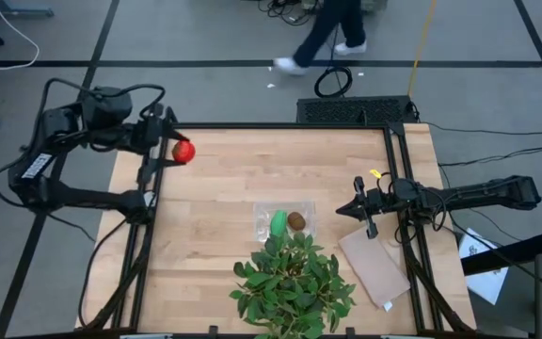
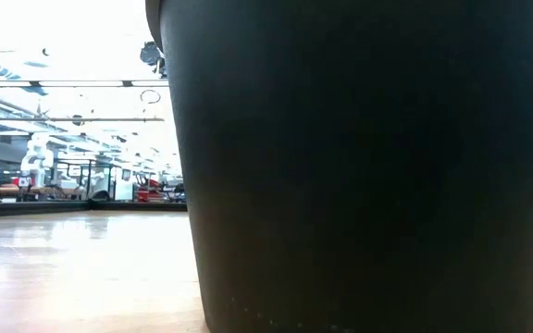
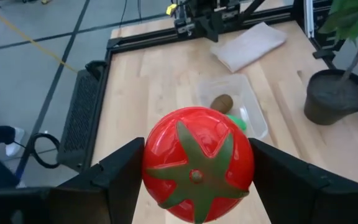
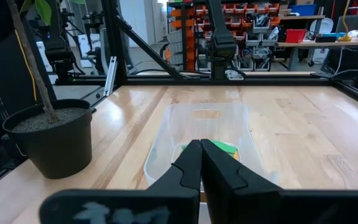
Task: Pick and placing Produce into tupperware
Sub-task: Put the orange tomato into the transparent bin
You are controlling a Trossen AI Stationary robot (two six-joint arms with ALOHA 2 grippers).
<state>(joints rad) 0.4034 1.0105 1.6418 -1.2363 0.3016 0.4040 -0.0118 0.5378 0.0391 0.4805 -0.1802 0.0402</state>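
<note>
Plant pot [image 2: 368, 166] blocks low view; left tool [image 1: 170, 151] grips tomato [image 1: 184, 152].

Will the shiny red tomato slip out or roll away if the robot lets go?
The tomato looks glossy, so it may be slippery. The left hand pinches its round sides, so that hold could slide. Being ball-shaped, it would probably roll on the flat table.

Glossy plastic tomato [image 3: 197, 163]; clear plastic tupperware [image 4: 207, 127]; pale wooden table [image 1: 224, 188]
</note>
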